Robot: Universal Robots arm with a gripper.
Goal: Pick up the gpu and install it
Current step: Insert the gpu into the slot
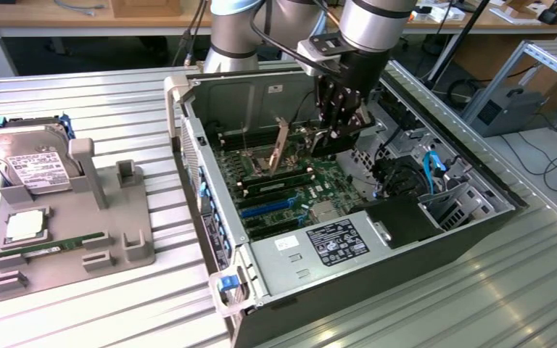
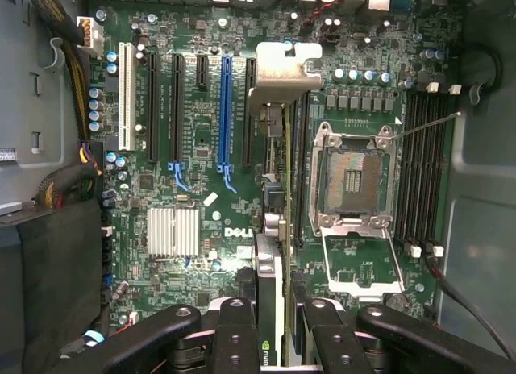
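One thin flat gpu | in black gripper | over green motherboard

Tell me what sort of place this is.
Probably a robotics lab workcell for PC assembly: an open computer case on a ribbed metal table, a grey fixture tray holding a hard drive, and cluttered workbenches behind. The gripper holds the gpu over the motherboard.
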